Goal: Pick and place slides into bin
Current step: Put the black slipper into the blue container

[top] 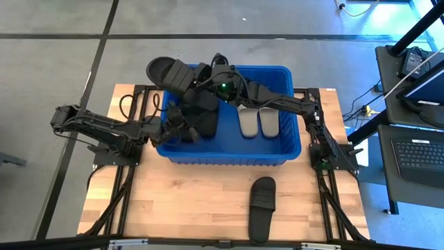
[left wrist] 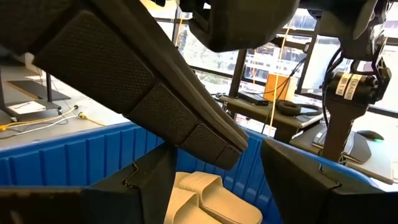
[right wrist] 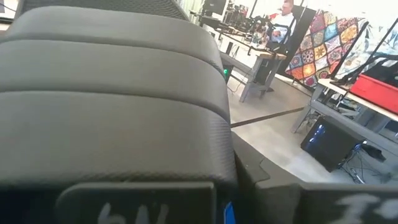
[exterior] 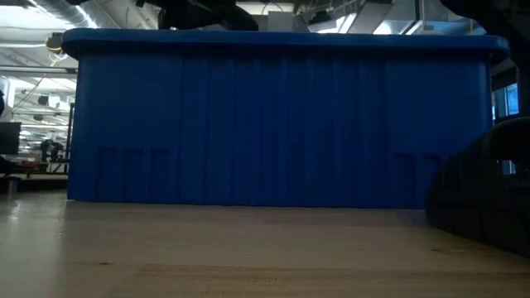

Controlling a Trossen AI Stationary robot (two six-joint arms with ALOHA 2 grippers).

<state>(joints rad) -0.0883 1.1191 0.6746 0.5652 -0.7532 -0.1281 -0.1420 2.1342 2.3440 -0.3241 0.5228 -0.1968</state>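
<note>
Grey floor tiles surround a light wooden table (top: 208, 201) carrying both dark arms and the blue bin (top: 291, 149), which stands at the far middle of the table. Seen from table height, the bin's ribbed front wall (exterior: 273, 124) fills most of the picture. Inside the bin, two light grey slides (top: 258, 121) lie side by side near its middle, and two black slides (top: 201, 118) lie toward its left part, partly hidden under the arms. One black slide on the table (top: 262, 207) lies well apart from the bin, toward the near edge and right of centre; a dark rounded shape at the right edge of the low view (exterior: 484, 194) is probably the same slide. The right gripper (top: 201, 78) reaches in from the right across the bin's far rim, jaws closed on the held black slide (top: 170, 73), which is raised above the bin's far left corner and overhangs the rim. In the right wrist view the slide's ribbed strap (right wrist: 112, 93) fills the left half or so of the picture. The left gripper (top: 182, 126) sits just inside the bin's left wall with its jaws part open and nothing between them; in its wrist view the held slide's textured sole (left wrist: 149, 93) hangs above the fingers (left wrist: 149, 180) without touching them.
</note>
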